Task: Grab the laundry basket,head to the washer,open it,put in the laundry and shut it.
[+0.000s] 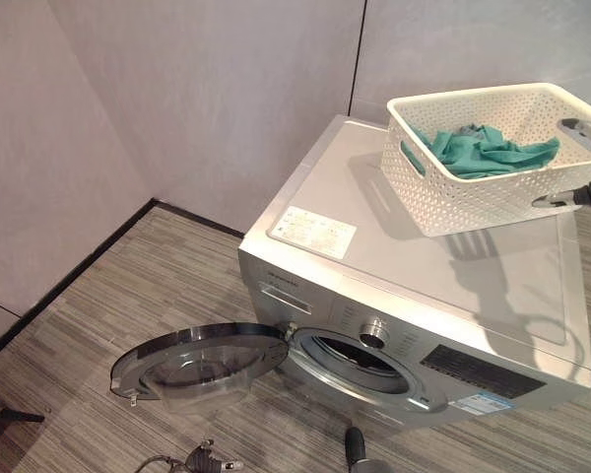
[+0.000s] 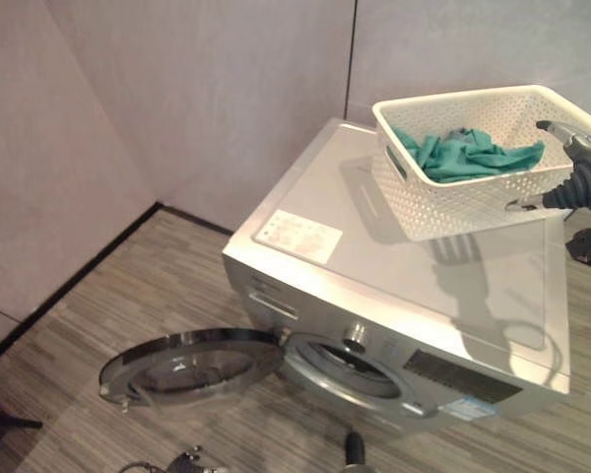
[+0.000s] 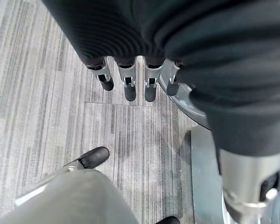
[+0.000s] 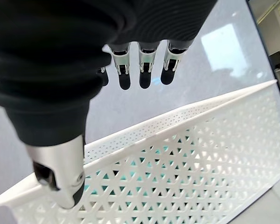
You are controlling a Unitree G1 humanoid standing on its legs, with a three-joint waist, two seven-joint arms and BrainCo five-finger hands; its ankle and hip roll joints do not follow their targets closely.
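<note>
Laundry is sitting in the white perforated laundry basket (image 1: 492, 158), and the basket is resting on top of the silver front-loading washer (image 1: 443, 286), toward its back right corner. Inside it I am seeing a crumpled teal garment (image 1: 488, 150) with a bit of grey cloth (image 1: 465, 129) tucked behind. The washer's round door (image 1: 199, 367) is swinging wide open to my left, low over the striped floor (image 1: 98, 296), and the drum opening (image 1: 360, 360) is showing dark — I cannot tell whether anything is lying inside it.

My right robot hand (image 2: 571, 158) is hanging at the basket's right end with its fingers (image 4: 141, 70) straight and relaxed above the rim, thumb apart below, grasping nothing. My left robot hand (image 3: 130, 81) is hanging low by the door, fingers loose and pointing at the floor, also released.

I am judging the step in hand to be moving the laundry from basket to drum. To do it well, I am thinking the right robot hand should reach over the rim and down into the heap, gathering the teal garment in one clump so nothing trails — then carry it clear of the basket wall, down past the washer's front edge, and push it deep through the opening so no cloth is lying across the door seal. The basket looks light, so a snagged sleeve could be dragging it along the washer top.
</note>
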